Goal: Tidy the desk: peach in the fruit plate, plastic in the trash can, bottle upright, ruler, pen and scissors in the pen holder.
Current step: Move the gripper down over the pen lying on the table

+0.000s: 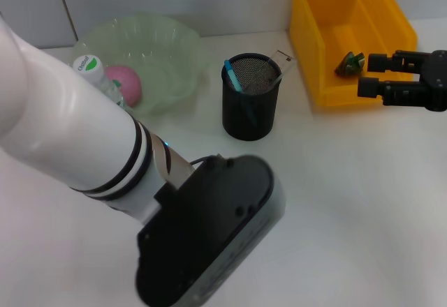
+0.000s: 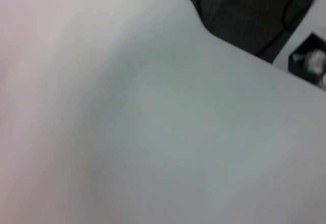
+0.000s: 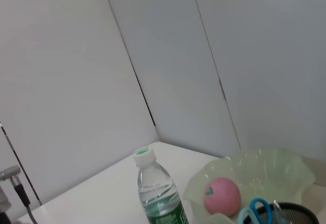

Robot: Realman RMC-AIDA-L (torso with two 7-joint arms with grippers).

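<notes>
The pink peach [image 1: 126,84] lies in the pale green fruit plate [image 1: 164,38] at the back left. Beside the plate the bottle [image 1: 88,64] stands upright, half hidden by my left arm; the right wrist view shows the bottle [image 3: 155,193], the peach [image 3: 222,196] and the plate [image 3: 270,170]. The black mesh pen holder [image 1: 250,101] holds a blue-handled item [image 1: 233,77] and the ruler [image 1: 285,61]. Blue scissors handles [image 3: 257,211] stick out of it. I cannot pick out the pen. Dark plastic [image 1: 349,63] lies in the yellow trash can [image 1: 318,49]. My right gripper [image 1: 369,75] hovers open and empty beside the can. My left gripper [image 1: 209,241] hangs low over the front of the table.
My white left arm [image 1: 63,125] crosses the left half of the head view and hides the table beneath it. Bare white table [image 1: 349,202] lies to the front right. A white wall stands behind the objects.
</notes>
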